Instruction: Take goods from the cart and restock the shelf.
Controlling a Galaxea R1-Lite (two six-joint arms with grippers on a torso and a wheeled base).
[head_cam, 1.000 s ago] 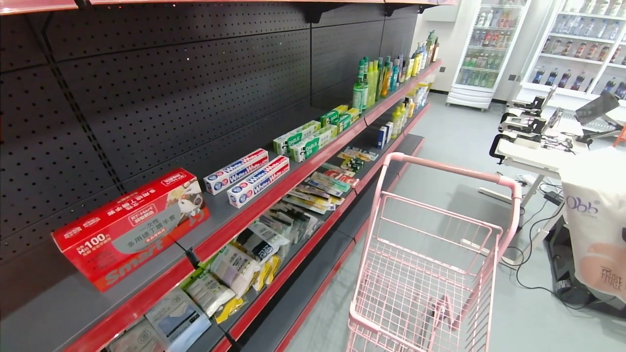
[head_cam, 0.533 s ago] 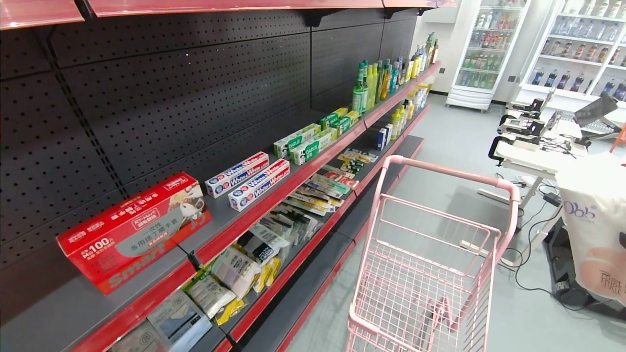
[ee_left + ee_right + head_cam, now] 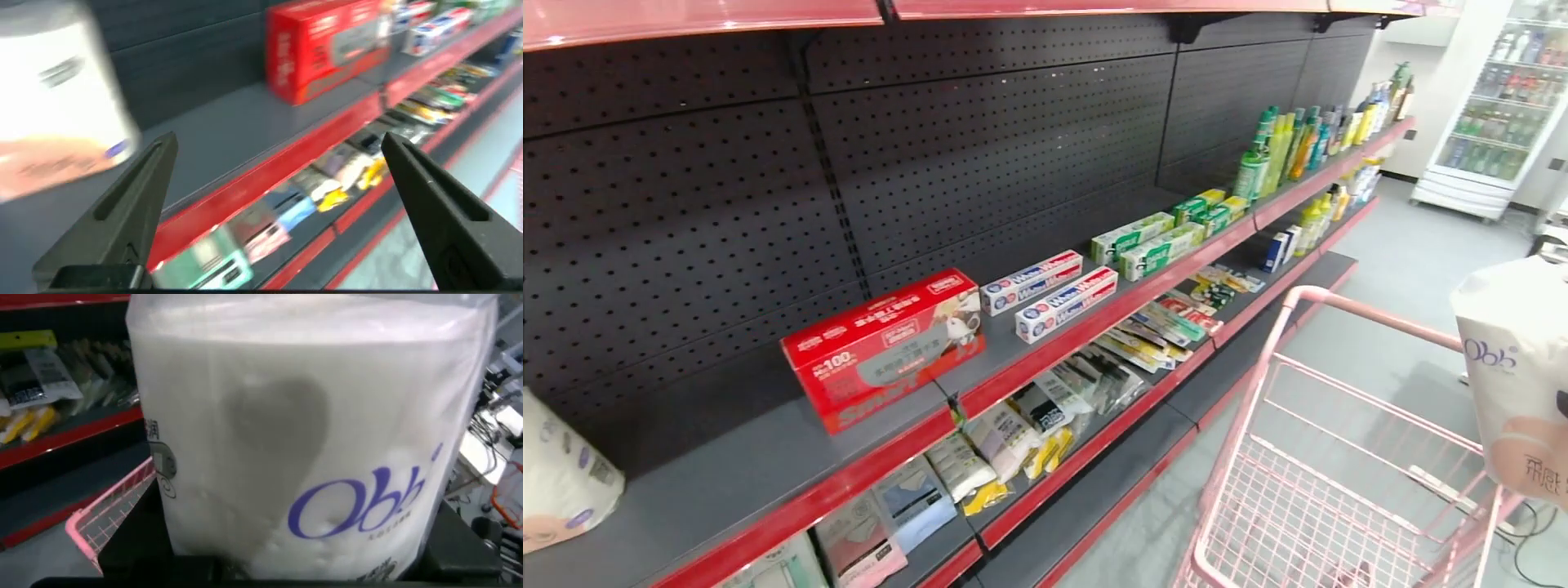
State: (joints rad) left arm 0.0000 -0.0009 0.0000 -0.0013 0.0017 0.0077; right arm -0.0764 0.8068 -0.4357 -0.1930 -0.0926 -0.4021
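1. The right gripper (image 3: 298,559) clamps a white tissue pack (image 3: 1515,367) between its fingers. The pack hangs at the near right, above the right side of the pink cart (image 3: 1339,490).
2. The left gripper (image 3: 274,212) is spread wide with nothing between its fingers. It faces the front edge of the shelf (image 3: 727,465).
3. A second white pack (image 3: 560,482) stands on the shelf board at the near left.
4. Farther along the same board, in order:
   - a red box (image 3: 882,347);
   - two toothpaste boxes (image 3: 1054,294);
   - green boxes (image 3: 1147,241);
   - upright bottles (image 3: 1282,147).
5. Flat packets (image 3: 1013,433) lie on the board below.
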